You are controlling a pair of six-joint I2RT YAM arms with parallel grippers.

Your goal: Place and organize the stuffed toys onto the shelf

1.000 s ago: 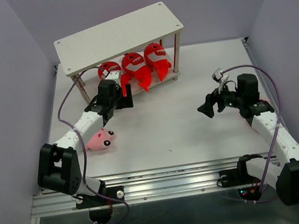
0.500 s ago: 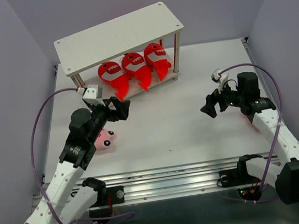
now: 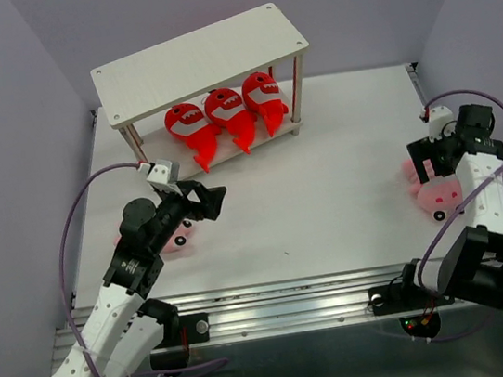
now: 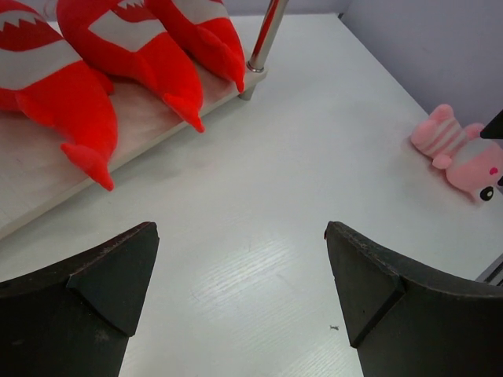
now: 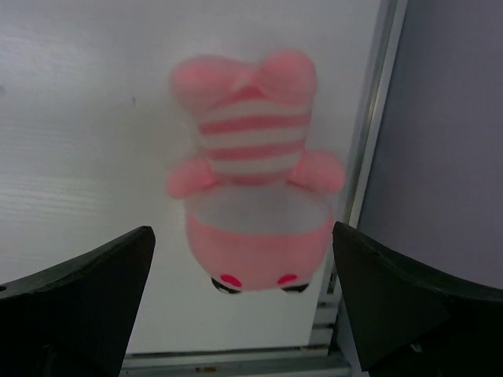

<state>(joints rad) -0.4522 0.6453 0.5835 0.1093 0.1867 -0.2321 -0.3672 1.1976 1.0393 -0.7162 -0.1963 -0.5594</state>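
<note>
Because the three red sharks [image 3: 223, 117] already lie on the lower tier of the shelf [image 3: 201, 60], we hang the right gripper [image 5: 242, 232], jaws spread, over a pink toy [image 5: 251, 181] well right of the shelf, while the left gripper [image 4: 240, 232], equally spread, hovers in front of it.

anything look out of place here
Two pink striped toys lie on the table, off the shelf: one at the right edge below the right end effector, one partly under the left arm. The red sharks are shelved.

left hand [image 3: 213, 203] pulls back from white two-tier shelf [image 3: 201, 60]; right hand [image 3: 424, 162] swings out over pale pink striped plush toy [image 3: 435, 194].
</note>
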